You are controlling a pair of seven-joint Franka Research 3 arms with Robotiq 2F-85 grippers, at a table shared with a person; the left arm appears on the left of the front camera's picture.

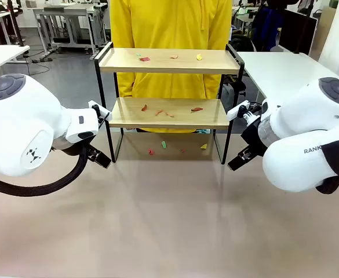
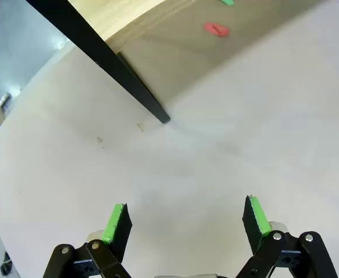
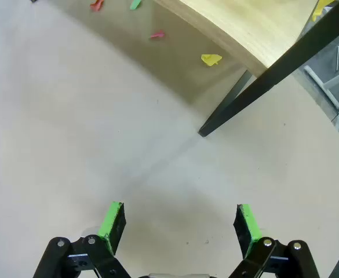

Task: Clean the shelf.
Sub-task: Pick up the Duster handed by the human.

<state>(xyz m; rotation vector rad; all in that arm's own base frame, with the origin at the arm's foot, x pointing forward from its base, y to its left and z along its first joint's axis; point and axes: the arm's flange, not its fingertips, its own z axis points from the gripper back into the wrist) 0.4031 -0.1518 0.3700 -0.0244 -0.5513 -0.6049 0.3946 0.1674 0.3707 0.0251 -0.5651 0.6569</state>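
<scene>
Shelf stands on the table at its far middle. It has two light wood boards in a thin black frame, with raised rails at both ends. We see small coloured scraps on both boards:
- top board: a red scrap, a pale orange scrap and a yellow scrap
- lower board: red and orange bits in a loose row

More bits lie on the table under the shelf, among them a green bit and a yellow bit. All are too small for us to tell what they are made of.

Left gripper hangs over bare table just off the shelf's left front leg. Its jaws are spread wide with nothing between the green pads. Right gripper does the same off the shelf's right front leg, jaws wide and empty.

A person in a yellow top stands right behind the shelf, cut off at the frame's top edge and partly covered by the boards.

Something teal peeks out behind the lower board's right end; we can't make it out. Each wrist view crops the shelf to one leg and a corner of the lower board. In the front view each gripper sticks out from the bulky white arms.
</scene>
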